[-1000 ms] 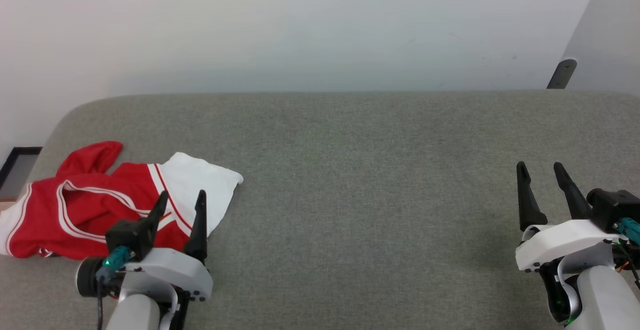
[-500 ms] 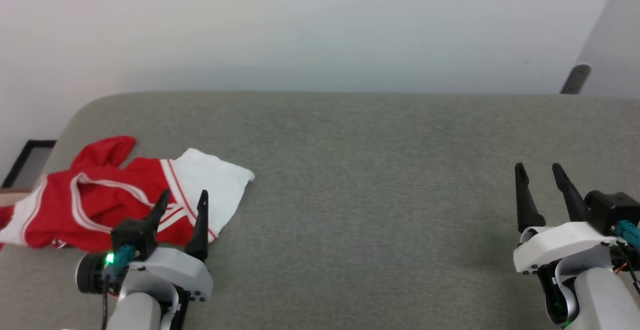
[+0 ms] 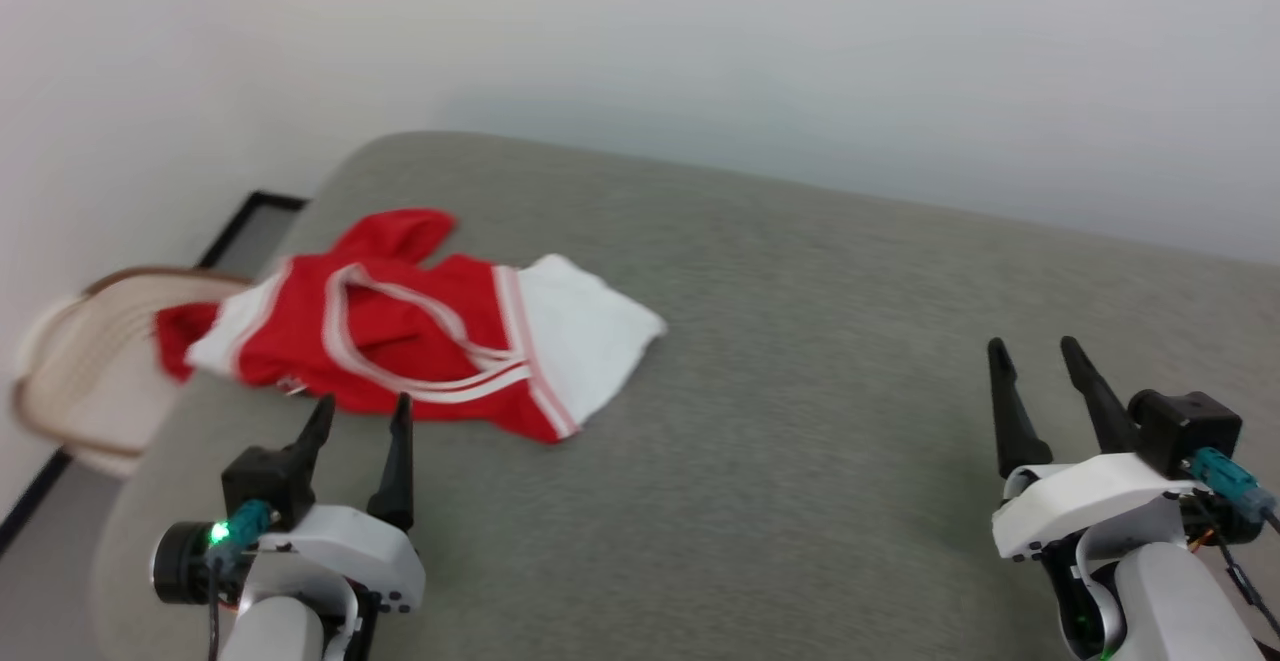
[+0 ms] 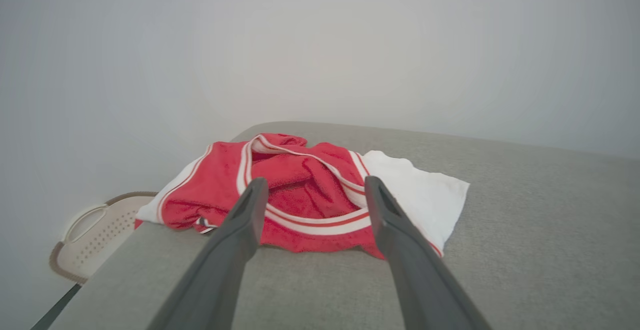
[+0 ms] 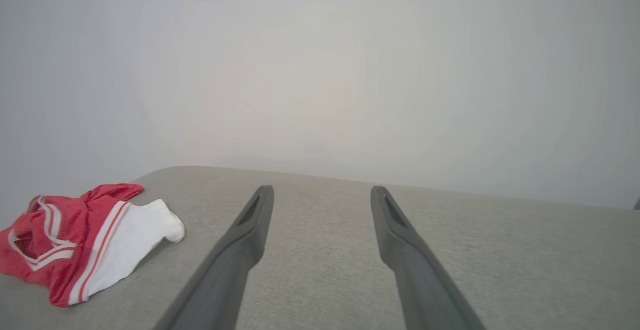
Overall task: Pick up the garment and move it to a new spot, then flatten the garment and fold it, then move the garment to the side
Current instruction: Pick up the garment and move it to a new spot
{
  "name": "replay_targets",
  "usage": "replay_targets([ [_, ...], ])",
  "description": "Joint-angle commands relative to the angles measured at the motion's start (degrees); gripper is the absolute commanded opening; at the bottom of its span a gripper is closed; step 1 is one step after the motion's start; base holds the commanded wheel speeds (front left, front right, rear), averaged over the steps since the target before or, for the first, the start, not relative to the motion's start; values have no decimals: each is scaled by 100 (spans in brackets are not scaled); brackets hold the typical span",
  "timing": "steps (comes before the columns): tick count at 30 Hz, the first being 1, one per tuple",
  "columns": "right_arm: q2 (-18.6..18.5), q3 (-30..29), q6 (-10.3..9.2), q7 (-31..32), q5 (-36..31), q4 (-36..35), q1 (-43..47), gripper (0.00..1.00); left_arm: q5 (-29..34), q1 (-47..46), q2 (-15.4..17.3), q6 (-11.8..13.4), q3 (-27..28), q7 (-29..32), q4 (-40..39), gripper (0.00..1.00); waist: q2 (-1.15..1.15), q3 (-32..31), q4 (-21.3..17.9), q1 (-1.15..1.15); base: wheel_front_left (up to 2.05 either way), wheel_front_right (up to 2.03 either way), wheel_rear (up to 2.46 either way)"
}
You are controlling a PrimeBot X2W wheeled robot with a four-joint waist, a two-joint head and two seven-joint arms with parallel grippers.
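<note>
The garment [image 3: 400, 341], a red jersey with white sleeves and striped trim, lies crumpled at the left end of the grey padded surface [image 3: 800, 391], one edge hanging over its left side. My left gripper [image 3: 360, 409] is open just short of the garment's near edge, touching nothing. In the left wrist view the garment [image 4: 310, 190] lies straight ahead beyond the left gripper [image 4: 312, 186]. My right gripper [image 3: 1035, 353] is open and empty far to the right. The right wrist view has the garment [image 5: 85, 240] at its lower left, well away from the right gripper [image 5: 322, 192].
A beige perforated basket [image 3: 90, 371] sits on the floor beyond the surface's left end, and the left wrist view has the basket [image 4: 95, 230] at its lower left. A pale wall [image 3: 700, 61] runs behind the surface.
The head camera has turned left, so the garment now sits nearer the view's middle and the basket has come into sight. The garment itself has not moved; both grippers stay open.
</note>
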Motion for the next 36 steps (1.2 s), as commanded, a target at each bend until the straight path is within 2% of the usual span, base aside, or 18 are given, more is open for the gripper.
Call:
replay_targets([
  [1, 38, 52, 4, -30, 76, -4, -32, 100, 53, 80, 9, 27, 27, -1, -23, 100, 0, -76, 884, 0, 0, 0, 0],
  [5, 76, 150, 4, -29, 112, 16, -41, 100, 32, 131, 2, 34, 55, -1, -61, 100, 0, -117, 1432, 0, 0, 0, 0],
  [7, 110, 341, 4, -30, 90, 49, -201, 100, -53, 187, 35, 69, 194, -1, -141, 100, 0, -38, 1531, 0, 0, 0, 0],
  [17, 198, 1354, 3, -19, 365, 465, -883, 100, -294, 685, 23, 293, 816, -1, -691, 100, 0, 156, 1680, 0, 0, 0, 0],
  [24, 218, 1697, 3, -19, 566, 628, -1109, 100, -364, 923, -11, 230, 1053, -1, -915, 100, 0, 181, 1680, 0, 0, 0, 0],
  [28, 157, 1645, 3, -19, 620, 607, -1002, 100, -340, 764, -14, 85, 871, -1, -830, 100, 0, 170, 1650, 0, 0, 0, 0],
  [35, 58, 1199, 3, -19, 479, 371, -628, 100, -267, 88, 52, -70, 19, 95, -346, 100, 0, 145, 1499, 0, 0, 0, 0],
  [36, 83, 1198, 3, -18, 423, 303, -597, 100, -266, -39, 126, -81, -79, 106, -274, 100, 0, 200, 1381, 0, 0, 0, 0],
])
